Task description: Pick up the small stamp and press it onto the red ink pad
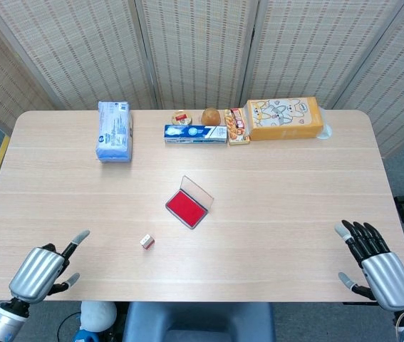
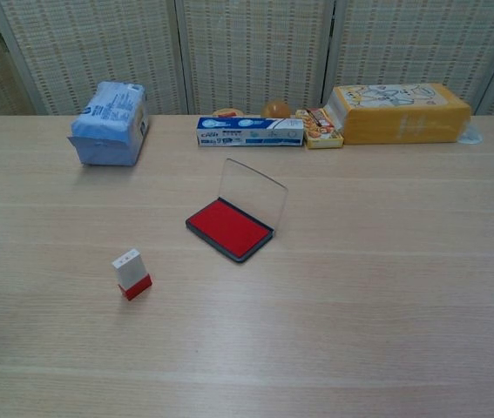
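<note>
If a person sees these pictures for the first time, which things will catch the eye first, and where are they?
The open red ink pad stands out most, near the middle of the table with its clear lid raised. Nearer the front and to its left stands the small stamp, upright and untouched. At the back edge, the yellow box and the blue pack are the largest things.
</note>
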Motion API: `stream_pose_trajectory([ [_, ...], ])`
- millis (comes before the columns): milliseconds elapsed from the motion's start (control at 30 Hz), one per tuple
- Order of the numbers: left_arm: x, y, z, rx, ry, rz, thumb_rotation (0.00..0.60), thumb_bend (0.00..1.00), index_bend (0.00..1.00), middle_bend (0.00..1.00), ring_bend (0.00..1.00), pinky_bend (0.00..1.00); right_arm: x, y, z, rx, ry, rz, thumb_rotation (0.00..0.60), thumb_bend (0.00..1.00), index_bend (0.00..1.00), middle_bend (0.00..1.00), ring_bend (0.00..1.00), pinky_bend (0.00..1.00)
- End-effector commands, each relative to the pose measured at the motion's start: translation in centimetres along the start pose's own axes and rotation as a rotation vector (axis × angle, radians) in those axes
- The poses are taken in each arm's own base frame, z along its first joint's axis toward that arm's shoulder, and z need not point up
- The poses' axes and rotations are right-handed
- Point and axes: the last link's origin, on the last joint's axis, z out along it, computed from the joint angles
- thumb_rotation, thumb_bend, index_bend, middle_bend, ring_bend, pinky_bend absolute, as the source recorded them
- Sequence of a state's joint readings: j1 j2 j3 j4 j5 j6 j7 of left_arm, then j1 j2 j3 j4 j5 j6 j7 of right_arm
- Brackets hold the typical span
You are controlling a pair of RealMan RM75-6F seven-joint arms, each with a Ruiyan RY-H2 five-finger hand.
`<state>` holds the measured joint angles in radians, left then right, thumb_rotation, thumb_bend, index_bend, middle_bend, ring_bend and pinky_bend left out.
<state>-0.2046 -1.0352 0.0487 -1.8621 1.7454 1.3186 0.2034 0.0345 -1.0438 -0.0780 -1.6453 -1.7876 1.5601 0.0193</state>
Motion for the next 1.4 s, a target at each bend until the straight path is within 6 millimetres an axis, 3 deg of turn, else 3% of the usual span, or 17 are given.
stream_pose_trajectory([
  [33,0.7,1.1,2.2,-0.093,-0.015,0.003,0.6,0.29,0.16,1.0,1.0,0.82,-0.1,0.1,0.2,-0.006,-0.004,-0.002,0.6,0.25,0.0,0.0,0.0,0.0],
  [300,-0.4,3.5,7.1,-0.209,-0.116,0.112,0.6,0.29,0.26,1.0,1.0,0.93,-0.6,0.4,1.1,-0.036,-0.034,-0.008,0.6,0.25,0.0,0.0,0.0,0.0],
  [600,-0.8,5.4,11.6,-0.236,-0.21,0.105,0.6,0.29,0.2,1.0,1.0,0.94,-0.9,0.8,2.1,-0.069,-0.06,-0.012,0.6,0.25,0.0,0.0,0.0,0.0],
  [867,-1.3,7.0,13.9,-0.268,-0.239,0.146,0.6,0.29,0.21,1.0,1.0,0.94,-0.6,1.1,2.1,-0.075,-0.058,-0.001,0.6,0.25,0.0,0.0,0.0,0.0],
  [1400,-4.3,7.0,16.3,-0.274,-0.295,0.234,0.6,0.29,0.21,1.0,1.0,0.94,-0.5,1.4,2.1,-0.089,-0.053,0.001,0.6,0.25,0.0,0.0,0.0,0.0],
])
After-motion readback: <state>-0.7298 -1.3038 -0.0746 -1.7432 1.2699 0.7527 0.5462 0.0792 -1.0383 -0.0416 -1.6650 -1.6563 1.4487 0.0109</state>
